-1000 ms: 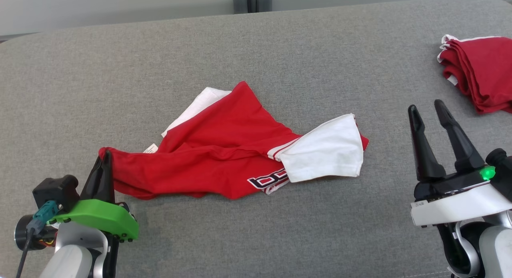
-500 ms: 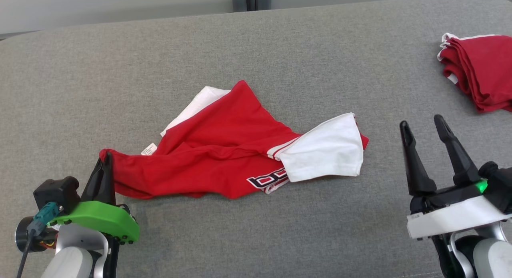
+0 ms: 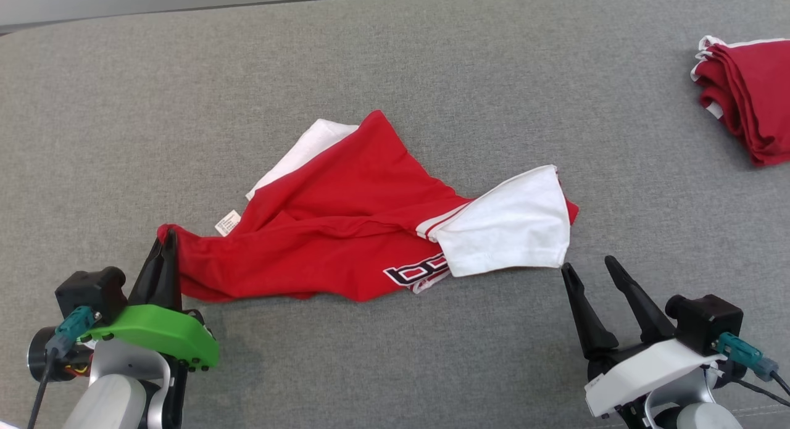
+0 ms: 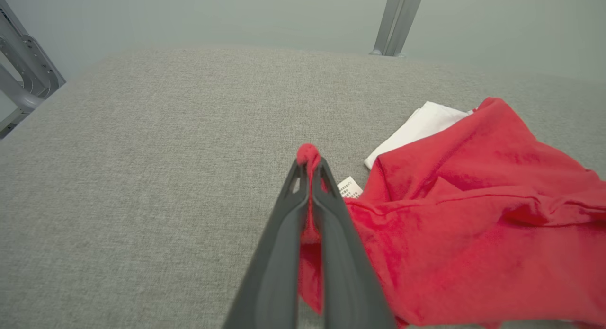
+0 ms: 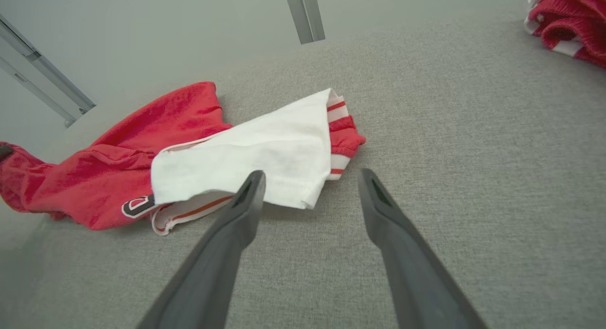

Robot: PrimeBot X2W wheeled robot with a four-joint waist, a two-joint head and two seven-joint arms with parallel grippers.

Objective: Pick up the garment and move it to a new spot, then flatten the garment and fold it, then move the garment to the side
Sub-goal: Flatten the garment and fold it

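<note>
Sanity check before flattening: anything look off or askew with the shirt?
Nothing damaged or spilled. The red-and-white jersey shirt lies bunched on the grey fabric surface: one white sleeve flopped across the red body, its care label showing; left claw pinches a red corner, right claw open by that sleeve.

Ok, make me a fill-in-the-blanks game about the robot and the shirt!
The left hand is shut on a ____ corner of the shirt. The right hand is ____, holding nothing. The sleeve nearest the right hand is ____. The folded pile lies on the robot's ____ side.
Missing: red; open; white; right.
</note>
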